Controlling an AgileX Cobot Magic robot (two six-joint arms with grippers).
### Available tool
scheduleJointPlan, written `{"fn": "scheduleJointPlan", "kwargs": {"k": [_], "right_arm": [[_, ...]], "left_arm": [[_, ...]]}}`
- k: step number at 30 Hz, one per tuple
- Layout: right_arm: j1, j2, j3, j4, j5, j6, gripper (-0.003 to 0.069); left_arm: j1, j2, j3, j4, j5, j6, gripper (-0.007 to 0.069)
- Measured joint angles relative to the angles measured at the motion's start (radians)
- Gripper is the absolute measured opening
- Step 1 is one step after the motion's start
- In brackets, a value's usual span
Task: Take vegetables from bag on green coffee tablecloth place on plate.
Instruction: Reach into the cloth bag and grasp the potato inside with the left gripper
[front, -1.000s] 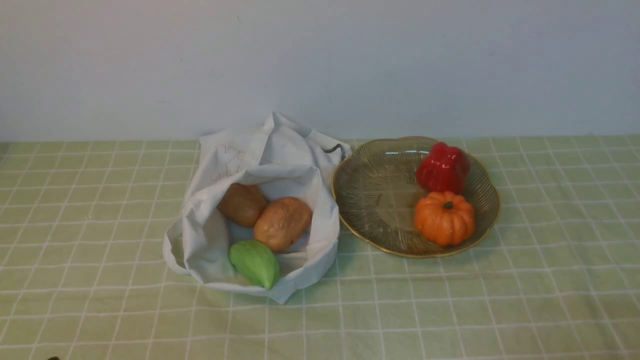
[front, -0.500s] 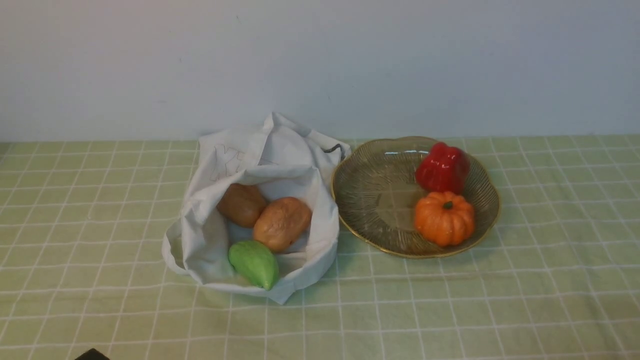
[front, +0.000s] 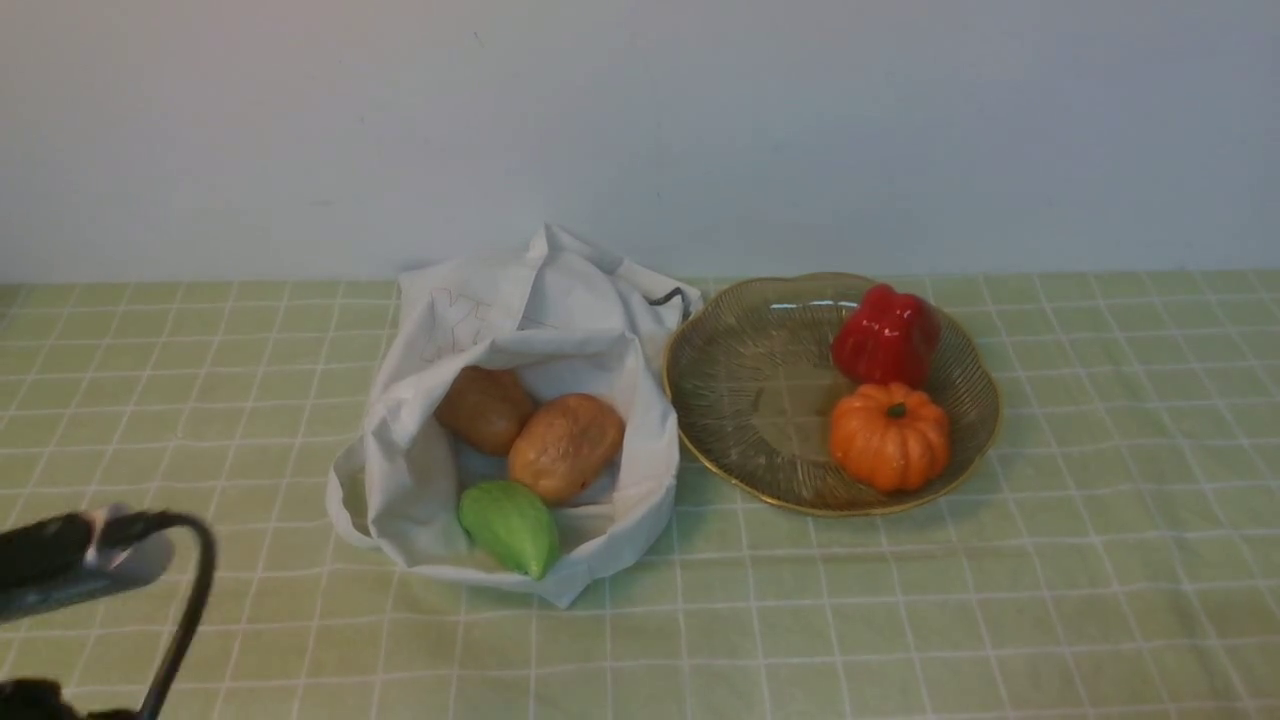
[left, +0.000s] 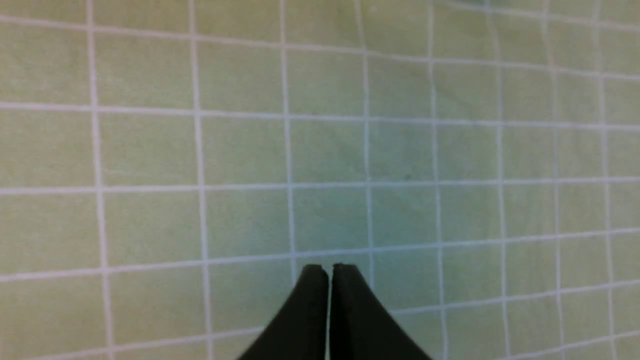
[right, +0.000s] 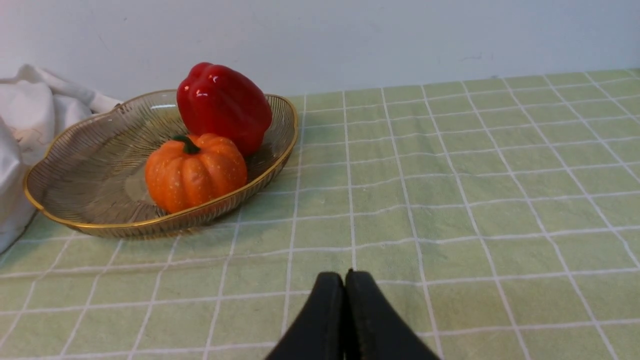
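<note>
The white cloth bag (front: 520, 330) lies open on the green checked tablecloth (front: 200, 400). Inside it lie two tan-brown potatoes (front: 565, 445) (front: 485, 408) and a light green gourd (front: 510, 525). The ribbed plate (front: 750, 400) with a gold rim stands just right of the bag; it also shows in the right wrist view (right: 90, 170). My left gripper (left: 329, 270) is shut and empty above bare cloth; part of the left arm (front: 70, 560) shows at the front left. My right gripper (right: 345, 277) is shut and empty, low over the cloth in front of the plate.
A glossy red pepper (front: 885, 335) and an orange pumpkin (front: 888, 435) sit on the right half of the plate; both show in the right wrist view (right: 222, 105) (right: 195, 170). A plain wall runs behind the table.
The left arm has risen into the front view at the bottom left. The bag, vegetables and plate have not moved.
</note>
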Motion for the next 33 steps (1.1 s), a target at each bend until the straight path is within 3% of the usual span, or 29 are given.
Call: {"fn": "scheduleJointPlan", "kwargs": {"k": [3,7,12,17,21,24,29,33], "right_arm": [[0.0,0.0,0.0,0.0,0.0,0.0,-0.0017],[0.0,0.0,0.0,0.0,0.0,0.0,-0.0017],[0.0,0.0,0.0,0.0,0.0,0.0,-0.0017],[0.0,0.0,0.0,0.0,0.0,0.0,-0.0017],[0.0,0.0,0.0,0.0,0.0,0.0,-0.0017],[0.0,0.0,0.0,0.0,0.0,0.0,-0.0017],[0.0,0.0,0.0,0.0,0.0,0.0,-0.0017],[0.0,0.0,0.0,0.0,0.0,0.0,-0.0017]], "left_arm": [[-0.021,0.193,-0.152,0.025,0.023,0.04,-0.0005],[-0.144,0.381,-0.368,0.027,-0.019,0.053,-0.0005],[-0.316,0.572,-0.596,0.07,-0.037,0.041,0.0001],[-0.414,0.729,-0.75,0.151,-0.019,-0.021,0.0049],[-0.484,0.857,-0.856,0.266,-0.019,-0.116,0.0146],[-0.519,0.915,-0.897,0.358,-0.041,-0.147,0.0264],[-0.53,0.983,-0.902,0.503,-0.088,-0.164,0.0431],[-0.53,1.044,-0.902,0.562,-0.13,-0.183,0.0513]]}}
